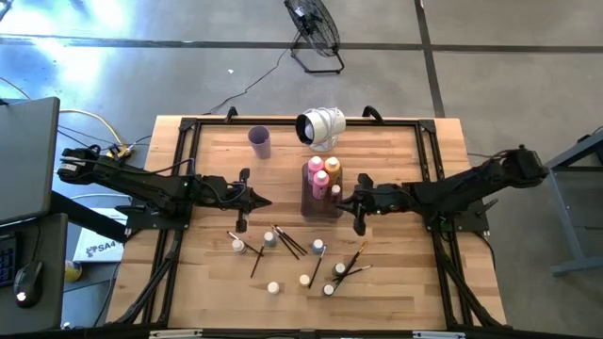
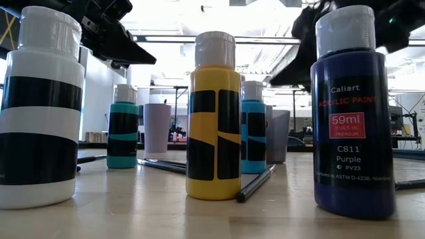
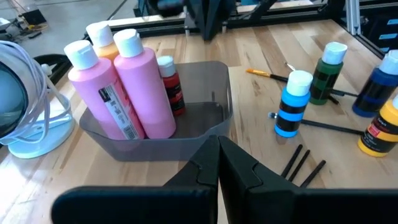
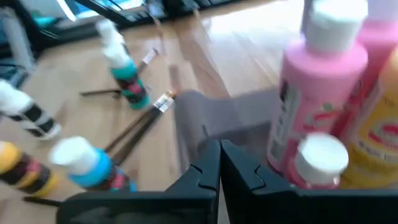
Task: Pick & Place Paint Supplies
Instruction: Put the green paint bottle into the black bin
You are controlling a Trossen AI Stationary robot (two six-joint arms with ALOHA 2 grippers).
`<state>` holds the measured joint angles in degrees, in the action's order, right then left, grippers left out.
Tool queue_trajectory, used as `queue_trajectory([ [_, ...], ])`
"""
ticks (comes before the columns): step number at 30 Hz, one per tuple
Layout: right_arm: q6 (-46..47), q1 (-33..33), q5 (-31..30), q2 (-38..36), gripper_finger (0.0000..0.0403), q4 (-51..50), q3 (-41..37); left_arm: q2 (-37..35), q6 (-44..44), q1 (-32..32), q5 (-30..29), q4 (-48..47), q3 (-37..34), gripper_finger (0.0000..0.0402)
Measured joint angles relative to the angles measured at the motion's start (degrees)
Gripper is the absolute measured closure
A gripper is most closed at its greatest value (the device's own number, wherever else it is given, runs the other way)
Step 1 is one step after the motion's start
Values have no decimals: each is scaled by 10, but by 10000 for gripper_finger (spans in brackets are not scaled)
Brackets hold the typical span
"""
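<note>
A clear grey tray point(image 1: 321, 203) stands mid-table and holds two pink bottles point(image 3: 134, 87), an orange bottle point(image 1: 333, 170) and a tiny red white-capped bottle point(image 3: 169, 84). Several small white-capped bottles point(image 1: 270, 239) stand on the near half of the table, with thin paintbrushes point(image 1: 288, 241) lying among them. My left gripper point(image 1: 268, 201) is shut and empty, a short way left of the tray. My right gripper point(image 1: 342, 202) is shut and empty, at the tray's right wall. In the low view, a yellow bottle point(image 2: 214, 116) and a purple bottle point(image 2: 352, 113) stand close.
A lilac cup point(image 1: 260, 141) and a white round appliance point(image 1: 320, 127) stand on the far half of the table. A black frame point(image 1: 188, 141) runs around the table's edges. A floor fan point(image 1: 314, 28) stands beyond the far edge. Bare wood lies near the left and right edges.
</note>
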<state>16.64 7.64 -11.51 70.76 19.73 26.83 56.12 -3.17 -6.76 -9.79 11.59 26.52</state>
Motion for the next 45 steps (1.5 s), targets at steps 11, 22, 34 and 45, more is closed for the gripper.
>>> queue_trajectory([
  [11, -28, 51, -46, -69, 401, 27, 1, 0, 0, 0, 0, -7, 0, 402],
  [22, -28, 131, -51, -94, 401, -23, 1, 0, 6, 0, 1, -6, 0, 402],
  [34, -25, 232, -65, -94, 401, -33, 1, 0, -10, 0, -3, -10, 0, 402],
  [45, 16, 258, -63, -93, 401, -41, 1, 0, -9, 0, -3, -10, 0, 402],
])
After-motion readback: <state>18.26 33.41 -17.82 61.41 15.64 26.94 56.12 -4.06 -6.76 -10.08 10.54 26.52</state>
